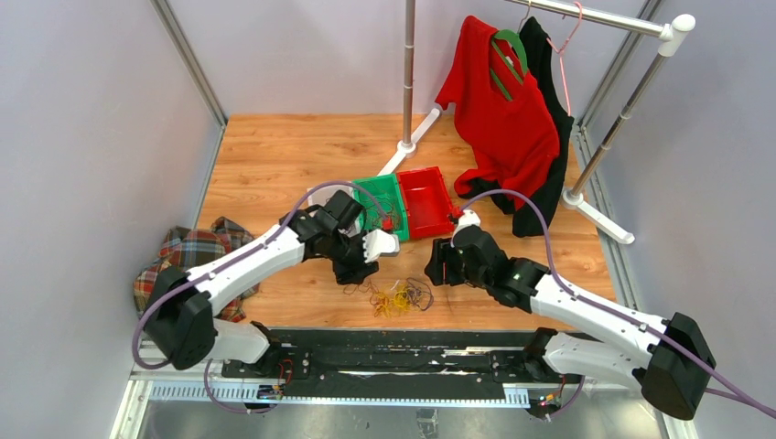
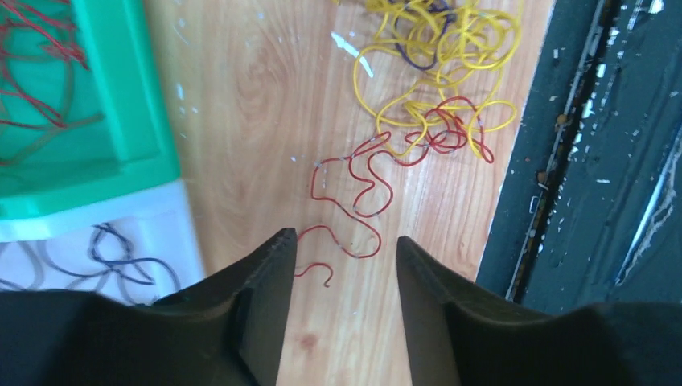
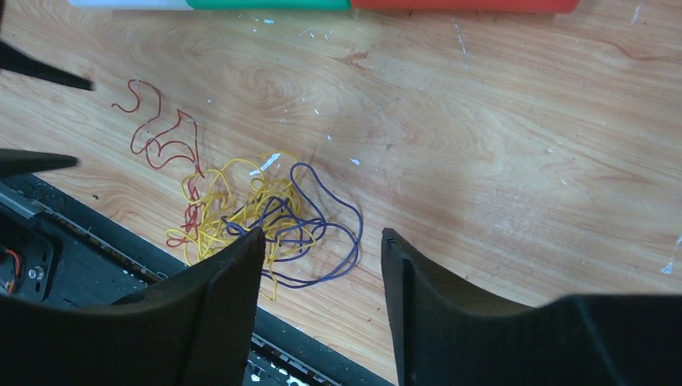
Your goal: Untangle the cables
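The cables (image 1: 398, 297) lie in a small tangle on the wooden table near its front edge. In the left wrist view a red strand (image 2: 354, 193) snakes out of the yellow knot (image 2: 434, 48), and its loose end lies between my fingertips. My left gripper (image 2: 344, 241) is open just above that end and grips nothing. In the right wrist view, yellow loops (image 3: 233, 201), a dark purple loop (image 3: 334, 233) and the red strand (image 3: 161, 141) show. My right gripper (image 3: 322, 235) stands open over the purple loop's edge.
A green bin (image 1: 382, 197) with red wires in it, a red bin (image 1: 428, 197) and a white bin (image 2: 169, 217) with dark wires sit behind the tangle. A black rail (image 1: 393, 343) runs along the near edge. Plaid cloth (image 1: 197, 256) lies left; a red shirt (image 1: 499, 110) hangs on a rack.
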Controlling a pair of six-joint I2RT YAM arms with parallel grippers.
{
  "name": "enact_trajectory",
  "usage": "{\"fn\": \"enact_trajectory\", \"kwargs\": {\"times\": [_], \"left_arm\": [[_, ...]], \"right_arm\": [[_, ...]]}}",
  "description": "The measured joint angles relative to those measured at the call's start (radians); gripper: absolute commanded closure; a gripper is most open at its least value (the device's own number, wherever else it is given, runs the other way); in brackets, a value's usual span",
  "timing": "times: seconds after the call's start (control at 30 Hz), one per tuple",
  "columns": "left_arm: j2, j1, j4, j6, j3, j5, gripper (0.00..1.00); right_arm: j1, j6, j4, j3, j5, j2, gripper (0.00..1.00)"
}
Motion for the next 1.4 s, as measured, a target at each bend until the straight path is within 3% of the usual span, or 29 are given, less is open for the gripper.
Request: {"fn": "enact_trajectory", "kwargs": {"times": [0.27,0.4,0.47,0.67,0.73,0.9,1.13,1.27,1.4], "left_arm": [[0.153,0.0,0.126,-0.012,-0.076,-0.053,0.4],[0.213,0.0,0.198,-0.013,-0.104,-0.072,0.45],[0.238,0.0,0.219,-0.016,-0.114,-0.078,0.53],[0.251,0.0,0.264,-0.008,-0.115,-0.091,0.94],[0.25,-0.001,0.262,0.0,-0.115,-0.087,0.99],[0.181,-0.001,0.151,0.013,-0.082,-0.068,0.99],[-0.048,-0.001,0.01,0.027,0.033,-0.008,0.99],[-0.106,-0.001,-0.018,0.038,0.035,0.029,0.83],[-0.02,-0.001,-0.007,0.043,0.005,0.027,0.62]], "right_arm": [[0.002,0.0,-0.021,0.022,0.003,-0.002,0.41],[0.002,0.001,-0.038,0.024,0.008,-0.008,0.44],[0.002,0.001,-0.042,0.024,0.01,-0.018,0.45],[0.002,0.001,-0.043,0.024,0.016,-0.037,0.49],[0.002,0.001,-0.043,0.024,0.016,-0.037,0.5],[0.002,0.0,-0.042,0.024,0.016,-0.033,0.5],[0.002,0.0,-0.032,0.03,0.015,-0.019,0.5],[0.004,-0.003,-0.018,0.041,0.014,-0.015,0.45],[0.011,-0.003,-0.011,0.041,0.014,-0.018,0.41]]}}
